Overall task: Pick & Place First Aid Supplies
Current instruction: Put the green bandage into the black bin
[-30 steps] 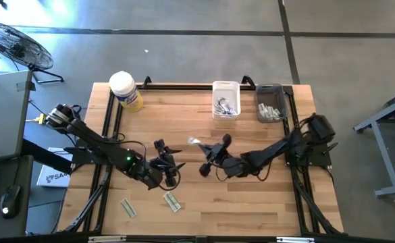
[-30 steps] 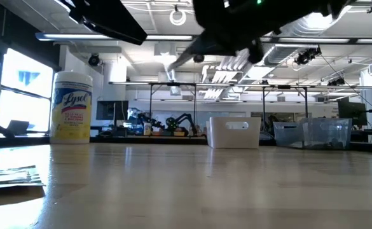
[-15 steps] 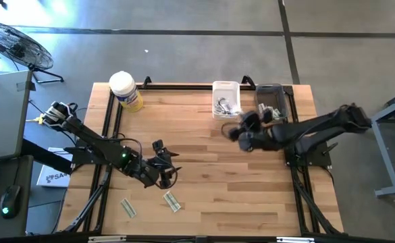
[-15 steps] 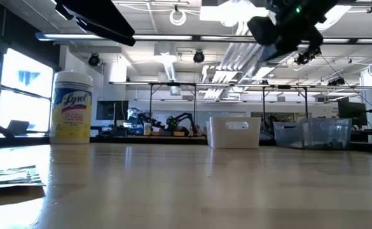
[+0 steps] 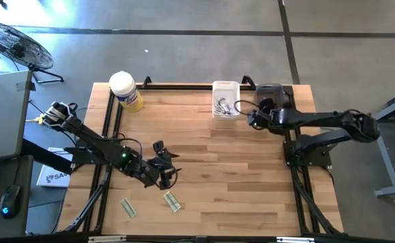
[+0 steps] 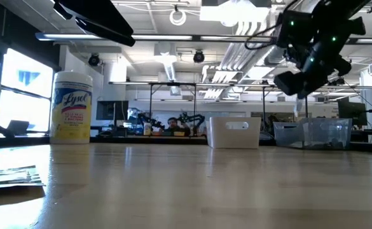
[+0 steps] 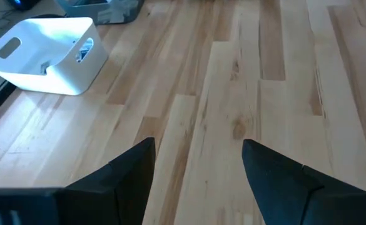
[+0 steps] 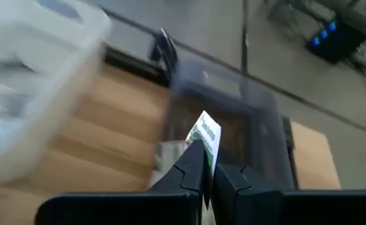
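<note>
The right end effector (image 8: 206, 164) pinches a green-and-white strip packet (image 8: 204, 132), its long axis upright – the grey bin (image 8: 233, 112) lies just ahead. The left end effector (image 7: 198, 162) hovers half-open above the table (image 7: 264, 94).

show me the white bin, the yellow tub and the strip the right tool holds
white bin (image 5: 225, 88), high view, far rim
yellow tub (image 5: 122, 83), high view, white lid
strip (image 8: 206, 134), right wrist view, upper end
</note>
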Robot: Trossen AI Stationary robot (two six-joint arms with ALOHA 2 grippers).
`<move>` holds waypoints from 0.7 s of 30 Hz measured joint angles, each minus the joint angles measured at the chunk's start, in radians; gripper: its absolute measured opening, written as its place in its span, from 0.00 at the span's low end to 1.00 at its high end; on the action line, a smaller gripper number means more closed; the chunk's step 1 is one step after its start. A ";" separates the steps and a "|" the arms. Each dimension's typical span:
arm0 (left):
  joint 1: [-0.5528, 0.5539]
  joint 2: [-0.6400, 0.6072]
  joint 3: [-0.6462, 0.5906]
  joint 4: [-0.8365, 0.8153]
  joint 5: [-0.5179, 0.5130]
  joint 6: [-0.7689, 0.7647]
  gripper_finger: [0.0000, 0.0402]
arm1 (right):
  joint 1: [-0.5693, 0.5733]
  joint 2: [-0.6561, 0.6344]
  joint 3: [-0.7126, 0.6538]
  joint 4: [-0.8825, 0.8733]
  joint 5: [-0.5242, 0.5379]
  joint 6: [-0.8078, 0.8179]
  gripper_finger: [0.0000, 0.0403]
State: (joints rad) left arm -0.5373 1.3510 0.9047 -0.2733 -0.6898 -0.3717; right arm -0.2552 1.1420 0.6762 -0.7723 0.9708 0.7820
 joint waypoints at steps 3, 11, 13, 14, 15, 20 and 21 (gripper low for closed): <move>0.000 0.000 0.000 0.000 0.001 0.000 0.59 | -0.065 -0.005 -0.023 -0.014 -0.039 -0.037 0.04; 0.000 0.000 0.000 0.001 0.049 -0.066 0.59 | -0.166 -0.005 -0.026 -0.076 -0.179 -0.110 0.22; 0.000 0.000 0.000 0.001 0.053 -0.073 0.59 | -0.177 -0.005 -0.024 -0.099 -0.188 -0.110 0.28; 0.000 0.000 0.000 0.001 0.052 -0.077 0.59 | -0.181 -0.005 -0.020 -0.123 -0.193 -0.104 0.31; 0.000 0.000 0.000 0.001 0.053 -0.080 0.59 | -0.185 -0.005 -0.013 -0.153 -0.196 -0.089 0.34; 0.000 -0.007 -0.001 0.002 0.073 -0.085 0.59 | -0.190 -0.005 0.053 -0.316 -0.205 -0.016 0.46; 0.000 -0.007 -0.001 0.001 0.074 -0.085 0.59 | -0.189 -0.005 0.070 -0.336 -0.224 -0.016 0.47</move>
State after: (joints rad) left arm -0.5369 1.3437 0.9039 -0.2720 -0.6156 -0.4568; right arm -0.4445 1.1366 0.7459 -1.1079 0.7473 0.7662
